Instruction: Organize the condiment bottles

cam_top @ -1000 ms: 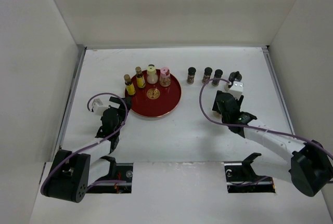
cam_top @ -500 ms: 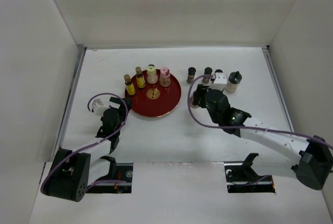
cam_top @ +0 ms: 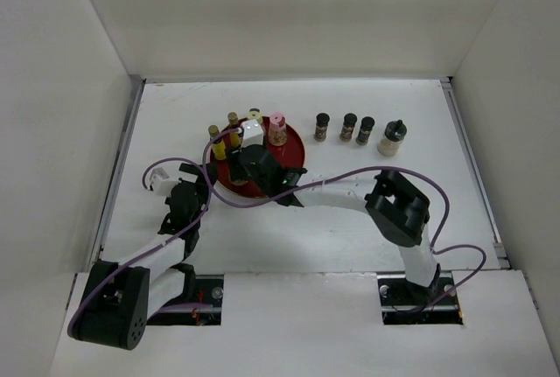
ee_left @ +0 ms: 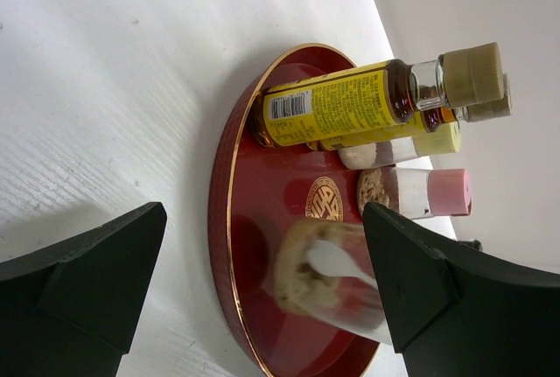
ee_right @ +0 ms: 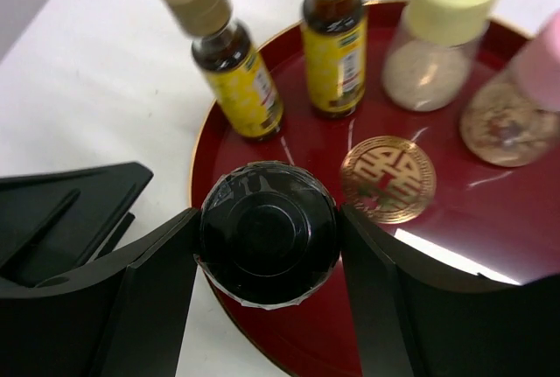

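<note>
The right gripper gripped a clear jar of tan contents with a faceted black round cap from the side. Its black fingers pressed against the cap's two sides, over the near-left rim of a round red lacquered tray on a white table. Farther back on the tray stood a slim yellow-labelled bottle with a tan cap by the left rim and a second yellow-labelled bottle beside it. Next came a clear cream-filled bottle with a pale yellow lid and a pink-lidded bottle cut by the right edge, with a gold round emblem at the tray's middle.
</note>
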`<state>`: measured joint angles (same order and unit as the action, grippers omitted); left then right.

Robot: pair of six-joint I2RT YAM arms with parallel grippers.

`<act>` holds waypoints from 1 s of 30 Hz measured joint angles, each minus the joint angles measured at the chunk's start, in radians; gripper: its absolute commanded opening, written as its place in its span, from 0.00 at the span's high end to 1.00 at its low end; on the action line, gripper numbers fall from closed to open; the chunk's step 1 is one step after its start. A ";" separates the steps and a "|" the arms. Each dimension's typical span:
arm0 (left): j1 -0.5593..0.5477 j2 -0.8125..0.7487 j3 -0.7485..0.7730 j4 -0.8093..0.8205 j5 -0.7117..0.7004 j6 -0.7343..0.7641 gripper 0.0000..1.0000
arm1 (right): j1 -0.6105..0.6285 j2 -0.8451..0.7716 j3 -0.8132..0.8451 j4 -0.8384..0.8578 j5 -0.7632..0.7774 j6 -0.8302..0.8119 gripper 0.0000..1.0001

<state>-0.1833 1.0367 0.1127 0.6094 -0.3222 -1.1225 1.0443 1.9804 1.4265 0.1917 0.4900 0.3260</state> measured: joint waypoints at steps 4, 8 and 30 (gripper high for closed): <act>0.000 -0.001 0.000 -0.005 -0.005 0.000 0.00 | 0.012 0.061 0.032 -0.002 -0.009 -0.013 0.52; 0.000 -0.002 -0.001 -0.009 -0.006 -0.002 0.00 | 0.014 0.092 0.051 0.010 -0.008 -0.016 0.45; 0.000 -0.016 -0.002 -0.015 -0.006 -0.007 0.00 | -0.035 -0.265 -0.250 0.122 -0.047 0.076 0.11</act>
<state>-0.1837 1.0203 0.1112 0.5945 -0.3286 -1.1297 1.0088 1.7153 1.1763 0.3134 0.4435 0.4019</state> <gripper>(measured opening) 0.997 0.906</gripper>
